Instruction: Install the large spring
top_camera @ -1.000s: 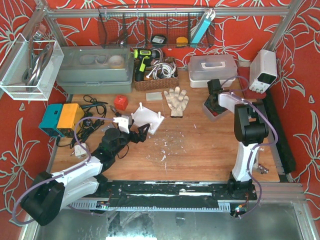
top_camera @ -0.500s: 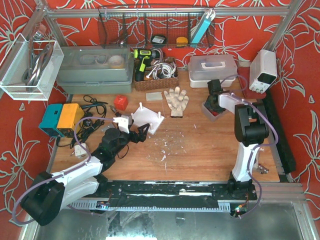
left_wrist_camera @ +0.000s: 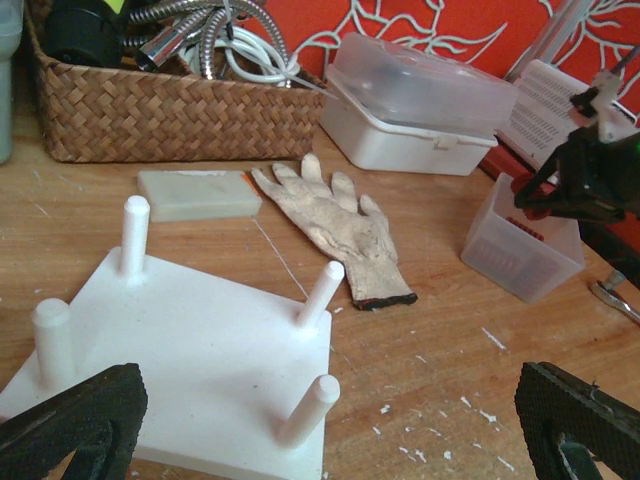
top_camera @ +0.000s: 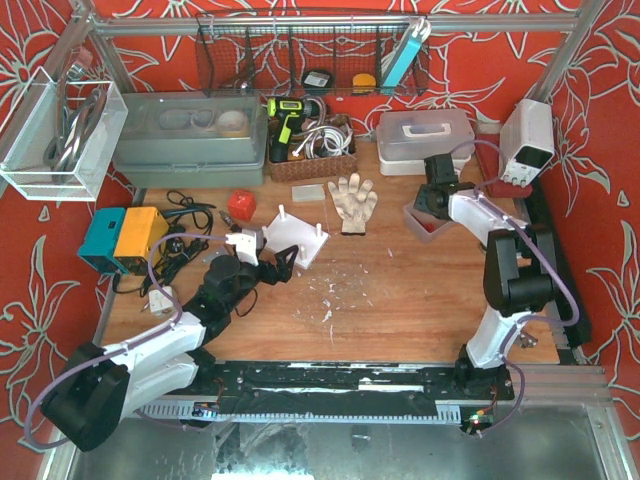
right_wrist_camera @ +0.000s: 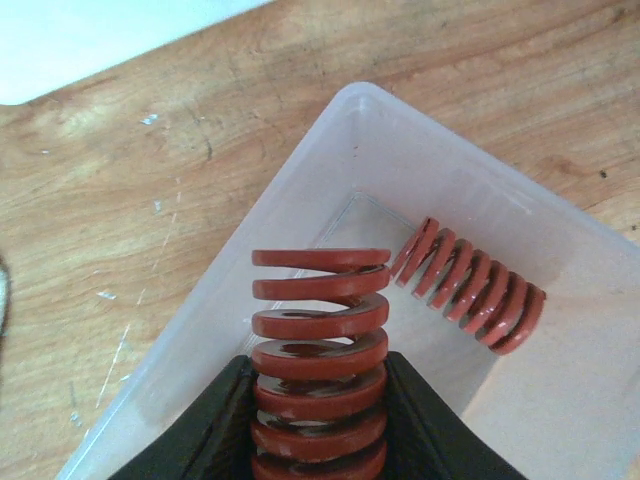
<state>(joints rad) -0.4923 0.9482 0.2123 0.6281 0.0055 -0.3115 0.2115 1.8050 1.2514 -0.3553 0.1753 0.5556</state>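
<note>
My right gripper (right_wrist_camera: 318, 385) is shut on a large red spring (right_wrist_camera: 320, 300), held upright over a translucent plastic bin (right_wrist_camera: 230, 270). A smaller red spring (right_wrist_camera: 470, 290) lies in that bin. In the top view the right gripper (top_camera: 434, 198) hangs just above the bin (top_camera: 424, 226) at the right back. The white peg board (top_camera: 295, 238) with four upright pegs lies left of centre. My left gripper (top_camera: 272, 268) is open and empty just before the board's near edge (left_wrist_camera: 200, 360). The left wrist view also shows the bin (left_wrist_camera: 520, 250).
A white work glove (top_camera: 351, 202) lies between board and bin, with a pale block (top_camera: 306, 192) beside it. A wicker basket (top_camera: 310, 160), a grey lidded tub (top_camera: 190, 140) and a white lidded box (top_camera: 425, 140) line the back. Cables and a teal-orange device (top_camera: 122, 238) are at the left.
The right arm has swung its elbow outward to the right, and its gripper has risen over the bin. The left arm has not moved.
</note>
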